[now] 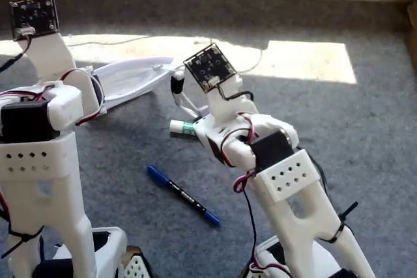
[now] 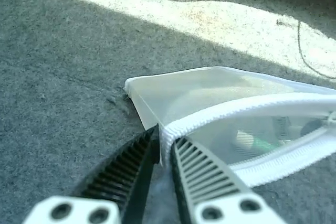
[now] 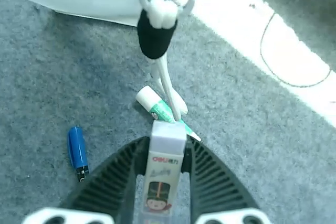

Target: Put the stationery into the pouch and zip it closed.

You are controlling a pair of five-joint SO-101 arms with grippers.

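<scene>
The pouch (image 2: pixel 210 90) is held up over the grey carpet (image 1: pixel 365 148), white and translucent, its zip open along the near edge. The left gripper (image 2: pixel 165 140) has its jaws squeezed right down onto the corner of that zip edge, the white zipper tape caught between the ribbed black fingers. In the high view the pouch stretches away from the left arm towards the middle of the floor, its far end beside a bright sunlit patch (image 1: pixel 306 63).

Over to the right gripper (image 3: pixel 167 148): its jaws are clamped on a white eraser (image 3: pixel 164 177), a small block in a printed sleeve, held lengthwise with one end poking out past the fingertips. It hangs over the carpet, apart from the pouch and short of its open mouth.

Just beyond the eraser's tip lies a white tube with a green band (image 3: pixel 157 107), on the carpet outside the pouch. Between tube and pouch sits a white looped item with a black sleeve (image 3: pixel 155 30), its rings just beside the pouch's edge and its thin white legs running across the tube; what it is, I cannot tell.

Further out, a blue pen (image 1: pixel 182 196) lies slantwise on the carpet between the two arms' bases, well apart from the pouch
</scene>
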